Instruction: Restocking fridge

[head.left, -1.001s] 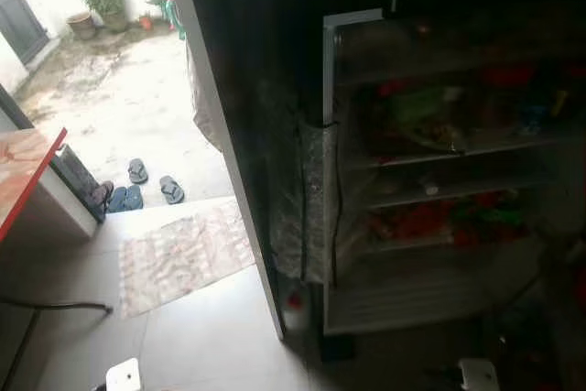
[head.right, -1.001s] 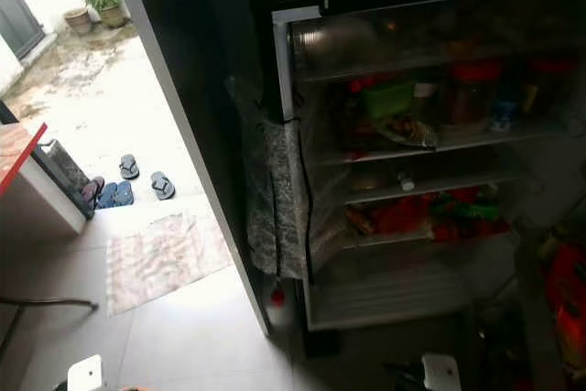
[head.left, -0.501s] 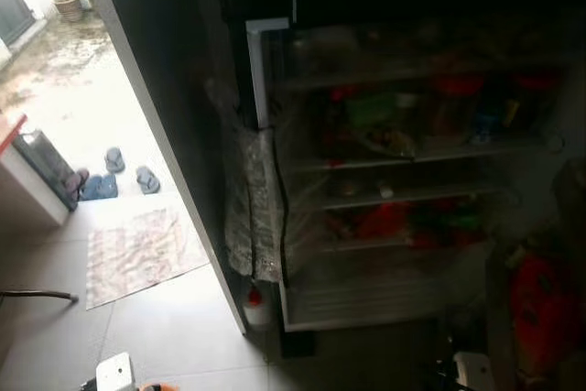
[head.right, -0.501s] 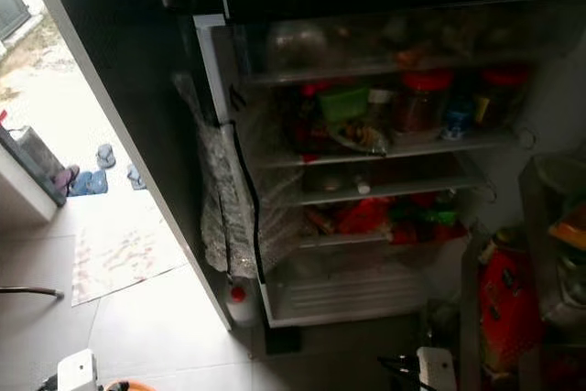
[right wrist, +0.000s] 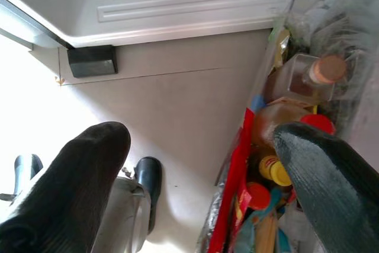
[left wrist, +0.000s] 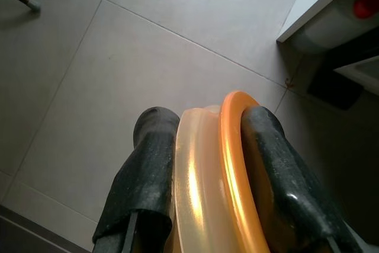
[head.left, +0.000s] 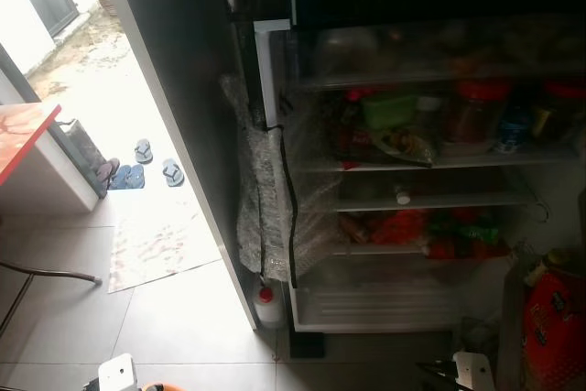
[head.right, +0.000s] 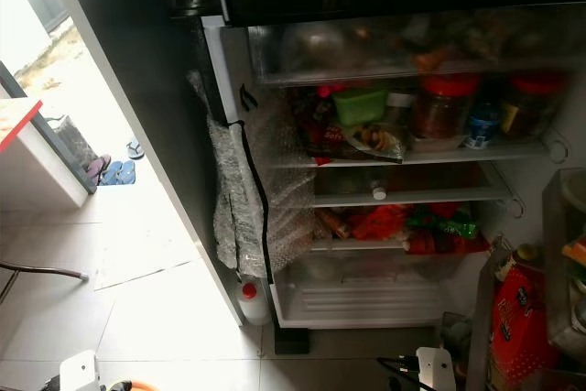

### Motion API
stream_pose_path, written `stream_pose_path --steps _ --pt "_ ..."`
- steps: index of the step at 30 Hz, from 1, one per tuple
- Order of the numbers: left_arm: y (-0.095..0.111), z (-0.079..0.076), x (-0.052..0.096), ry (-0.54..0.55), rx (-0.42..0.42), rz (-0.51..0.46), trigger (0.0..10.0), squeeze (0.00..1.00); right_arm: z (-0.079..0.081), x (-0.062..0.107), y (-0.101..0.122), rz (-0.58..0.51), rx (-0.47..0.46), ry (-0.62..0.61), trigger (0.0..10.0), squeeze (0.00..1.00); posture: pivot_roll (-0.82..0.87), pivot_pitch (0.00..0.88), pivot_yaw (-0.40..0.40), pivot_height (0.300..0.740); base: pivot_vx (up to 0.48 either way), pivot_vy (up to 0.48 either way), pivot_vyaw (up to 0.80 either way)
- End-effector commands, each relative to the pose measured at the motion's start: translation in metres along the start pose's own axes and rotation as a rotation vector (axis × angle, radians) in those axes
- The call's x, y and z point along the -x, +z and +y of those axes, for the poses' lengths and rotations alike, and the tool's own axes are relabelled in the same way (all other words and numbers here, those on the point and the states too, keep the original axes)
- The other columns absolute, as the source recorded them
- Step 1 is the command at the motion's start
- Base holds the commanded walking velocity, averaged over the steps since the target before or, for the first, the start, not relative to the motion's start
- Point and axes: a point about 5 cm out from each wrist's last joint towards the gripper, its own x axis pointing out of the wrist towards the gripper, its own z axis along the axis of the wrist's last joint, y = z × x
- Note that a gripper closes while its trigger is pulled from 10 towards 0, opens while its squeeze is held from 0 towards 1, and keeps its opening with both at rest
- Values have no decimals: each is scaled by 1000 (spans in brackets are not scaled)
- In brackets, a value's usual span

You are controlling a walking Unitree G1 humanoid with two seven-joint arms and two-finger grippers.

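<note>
The fridge (head.right: 412, 158) stands open before me, its shelves crowded. A green tub (head.right: 359, 103) and red-lidded jars (head.right: 444, 107) sit on an upper shelf, red packets (head.right: 380, 223) on a lower one, above a white drawer (head.right: 366, 299). My left gripper (left wrist: 210, 122) is low over the floor tiles, shut on a clear round container with an orange lid (left wrist: 207, 170). My right gripper (right wrist: 198, 140) hangs open over the floor by the fridge's base, nothing between its fingers.
The fridge door's rack (right wrist: 296, 87) holds bottles and a red bag (head.right: 517, 318) at right. A red-capped white bottle (head.right: 252, 301) stands on the floor under hanging bubble wrap (head.right: 243, 199). On the left are a doorway mat (head.left: 156, 244), sandals (head.left: 151, 171) and a red-topped table (head.left: 23, 139).
The camera has swung toward the fridge, so its shelves sit more centred and brighter. The door rack with the red bag has come into view at right.
</note>
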Motion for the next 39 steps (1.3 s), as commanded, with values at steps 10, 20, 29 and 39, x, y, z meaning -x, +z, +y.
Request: stream_pose_path --steps 10,20,29,39 --pt "-16 -2 2 -18 -11 62 10000 0 1 1 -5 16 -3 4 10000 0 -90 28 44 740 0 0 0" --pt "-15 -3 2 -16 -10 63 10000 0 1 1 -6 20 -2 7 10000 0 -90 28 43 740 0 0 0" --pt "-14 -4 2 -19 -13 62 10000 0 1 1 -7 23 -3 10 10000 0 -90 29 44 740 0 -146 0" --pt "-14 -4 1 -19 -15 62 10000 0 1 1 -8 27 2 10 10000 0 -91 30 44 740 0 -281 0"
